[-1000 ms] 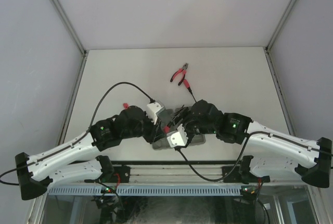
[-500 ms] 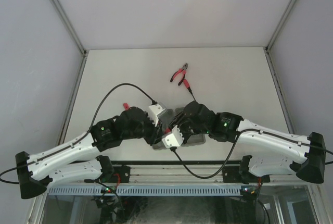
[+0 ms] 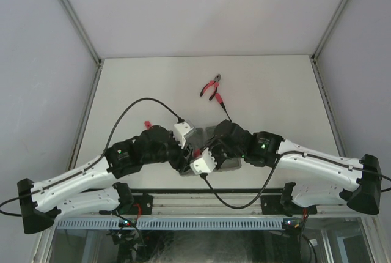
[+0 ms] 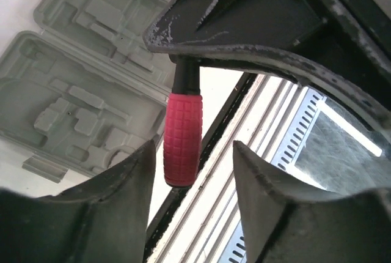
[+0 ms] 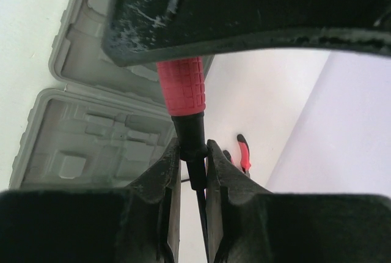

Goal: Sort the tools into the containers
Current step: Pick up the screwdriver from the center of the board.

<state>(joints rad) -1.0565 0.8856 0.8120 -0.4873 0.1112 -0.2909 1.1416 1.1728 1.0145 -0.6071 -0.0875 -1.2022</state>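
One tool is in hand: the long thin screwdriver (image 5: 182, 85), with a red gridded grip, a black collar and a thin dark shaft. We see it held off the table, above the grey tool case (image 4: 73, 98), and not lying in any slot. The right gripper (image 5: 192, 153) is clamped on it. Its two fingers press against the black collar just below the red grip, and the shaft runs on between them. The left gripper (image 4: 194, 159) stands parted around the free end of the red grip. Its wrist camera shows a gap on both sides, narrower toward one finger, and as far as we can tell neither finger touches the handle. So the right gripper alone carries the tool, with the left one's jaws spread on either side of it.

The case lies opened flat, both hinged halves showing their moulded slots. From above, the two wrists meet over it and hide most of it, so we make out only grey edges there.

Farther out on the white table (image 3: 275, 92), well apart from the case toward the far side, lie the red-handled pliers (image 3: 212, 88), handles spread. A small red piece (image 3: 146, 124) sits on the table to the left of the case, beside the left arm's black cable. It is too small for us to name.
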